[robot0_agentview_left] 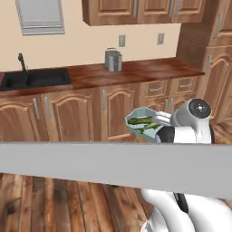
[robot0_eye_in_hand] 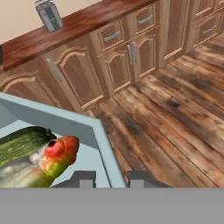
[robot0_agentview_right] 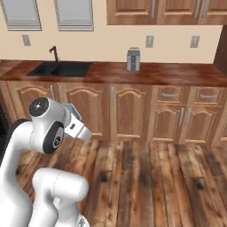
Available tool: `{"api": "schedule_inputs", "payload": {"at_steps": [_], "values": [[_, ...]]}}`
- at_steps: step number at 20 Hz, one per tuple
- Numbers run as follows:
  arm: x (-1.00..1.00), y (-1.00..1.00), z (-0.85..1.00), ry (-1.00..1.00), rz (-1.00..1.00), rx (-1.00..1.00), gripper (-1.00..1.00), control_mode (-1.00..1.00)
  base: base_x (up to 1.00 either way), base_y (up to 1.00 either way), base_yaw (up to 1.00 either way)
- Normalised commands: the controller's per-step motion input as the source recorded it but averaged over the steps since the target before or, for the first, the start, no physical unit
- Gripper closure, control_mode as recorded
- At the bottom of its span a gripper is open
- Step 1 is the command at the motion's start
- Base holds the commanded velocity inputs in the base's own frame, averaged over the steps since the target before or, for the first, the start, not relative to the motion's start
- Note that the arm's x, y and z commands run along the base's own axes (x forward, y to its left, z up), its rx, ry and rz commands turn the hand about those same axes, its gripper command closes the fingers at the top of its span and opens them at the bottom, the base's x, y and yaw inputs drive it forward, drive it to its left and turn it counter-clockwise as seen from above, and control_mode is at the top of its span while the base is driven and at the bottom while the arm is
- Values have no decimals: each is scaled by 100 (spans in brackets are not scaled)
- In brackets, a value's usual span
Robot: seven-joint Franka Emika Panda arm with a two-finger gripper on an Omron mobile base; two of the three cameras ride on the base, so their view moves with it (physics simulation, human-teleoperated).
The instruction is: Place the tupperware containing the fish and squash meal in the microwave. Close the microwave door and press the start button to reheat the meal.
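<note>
The tupperware hangs in the air in front of the lower cabinets, a pale bluish opaque container. The fish and squash meal lies in it as dark-green strips. In the hand view the tupperware's rim runs down between the two fingertips, and my gripper is shut on it. A green strip and an orange-red bit lie inside, left of the rim. From the right base view a corner of the tupperware peeks out behind my arm. The microwave and its door are out of view.
A brown wooden counter runs along the back wall with a black sink and a metal canister. Wooden cabinets stand below it, above plank floor. A wide grey slab crosses the foreground of the left base view.
</note>
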Motion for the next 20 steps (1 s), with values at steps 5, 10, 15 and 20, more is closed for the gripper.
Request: {"api": "schedule_inputs", "payload": {"at_steps": [5,10,15,20], "values": [[0,0,0,0,0,0,100,100,94,0,-9],[0,0,0,0,0,0,100,100,75,0,-25],[0,0,0,0,0,0,100,100,54,-6,-45],[0,0,0,0,0,0,100,100,57,-14,-58]]}}
